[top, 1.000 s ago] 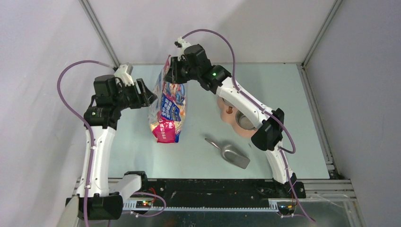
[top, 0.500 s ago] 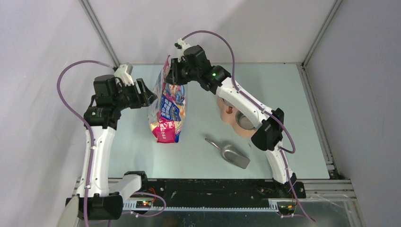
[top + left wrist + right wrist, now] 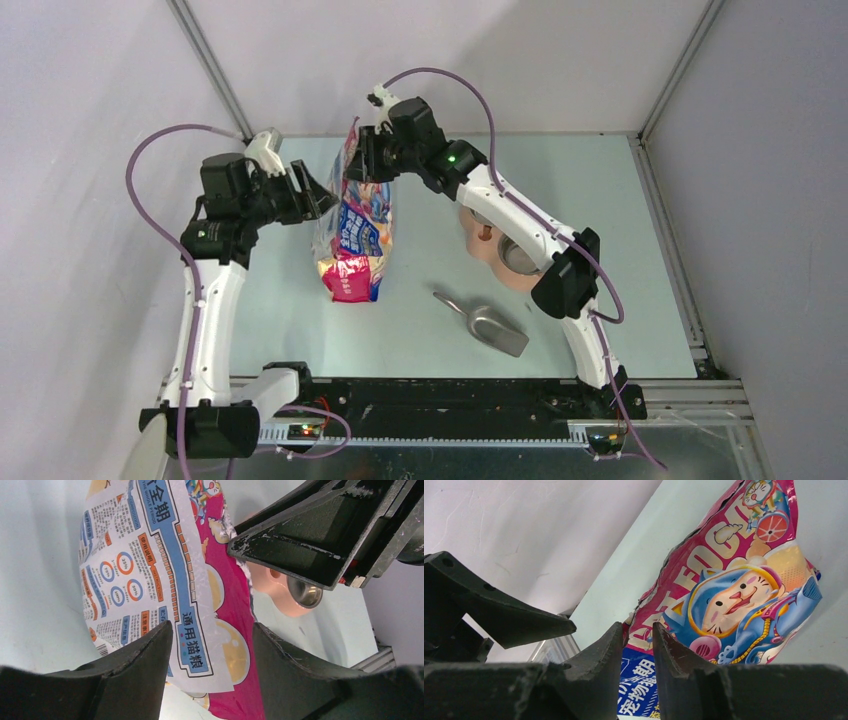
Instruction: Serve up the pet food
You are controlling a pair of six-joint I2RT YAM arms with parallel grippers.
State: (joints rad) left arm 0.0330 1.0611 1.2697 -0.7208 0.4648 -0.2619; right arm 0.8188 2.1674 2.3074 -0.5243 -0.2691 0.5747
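The pet food itself is out of view. A glossy blue, pink and red cartoon-printed bag (image 3: 355, 225) stands upright on the table. My right gripper (image 3: 362, 160) is at the bag's torn top edge (image 3: 644, 615). Its jaws stand a narrow gap apart, with that edge lying against the left one. My left gripper (image 3: 318, 195) hangs wide open just left of the bag, facing its printed side (image 3: 150, 570), and nothing is between its fingers (image 3: 125, 665). The grey metal scoop (image 3: 490, 325) lies on the table at the front right.
A pinkish bowl stand with a metal bowl (image 3: 505, 255) sits right of the bag, partly under the right arm; it shows in the left wrist view too as the bowl (image 3: 300, 592). The right gripper's black body (image 3: 320, 535) is close above the left gripper. Walls enclose the table.
The right gripper's jaws have parted slightly at the bag's top. The left arm has shifted a little toward the bag. The bag and scoop have not moved.
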